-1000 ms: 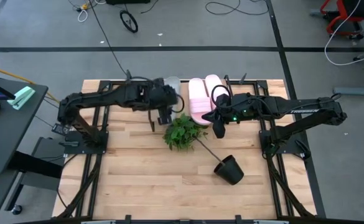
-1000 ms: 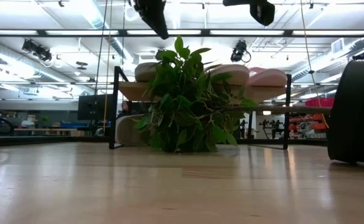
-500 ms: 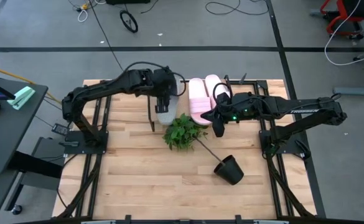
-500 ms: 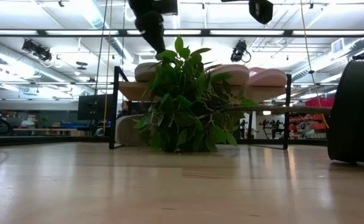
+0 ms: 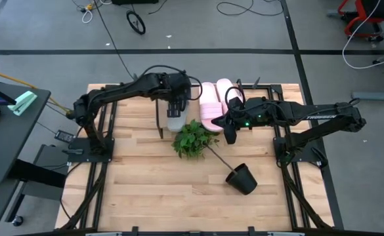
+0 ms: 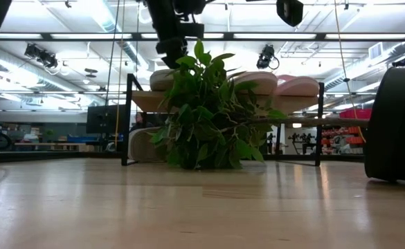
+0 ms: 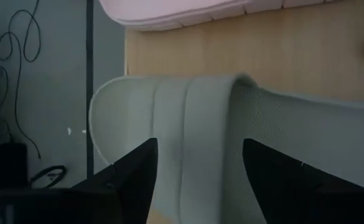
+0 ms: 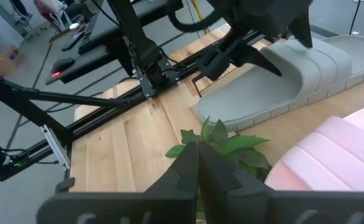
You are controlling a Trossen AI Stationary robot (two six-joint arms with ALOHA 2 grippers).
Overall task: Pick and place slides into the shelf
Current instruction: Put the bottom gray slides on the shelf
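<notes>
A light grey slide [image 5: 174,121] lies sole-down on the shelf's [image 6: 295,104] plank top, beside two pale pink slides [image 5: 209,103] [image 5: 226,93]. A second grey slide [image 6: 143,144] lies on the table under the shelf. My left gripper [image 7: 197,180] hangs open just above the upper grey slide [image 7: 194,124]. Its fingers point down toward the wide strap, and I see no touch. My right gripper [image 5: 230,136] hovers shut near the shelf's right half, above the plant.
A green leafy plant [image 5: 192,139] lies on the table right in front of the shelf, its stem running to a tipped black pot [image 5: 242,178] nearer the front. The wide near half of the wooden table is bare of other things.
My left gripper has swung toward the table's far edge along the grey slide, sunk lower and rolled about its wrist, still open. The slide's near end, covered by the arm before, now shows. The slide itself has stayed in place.
</notes>
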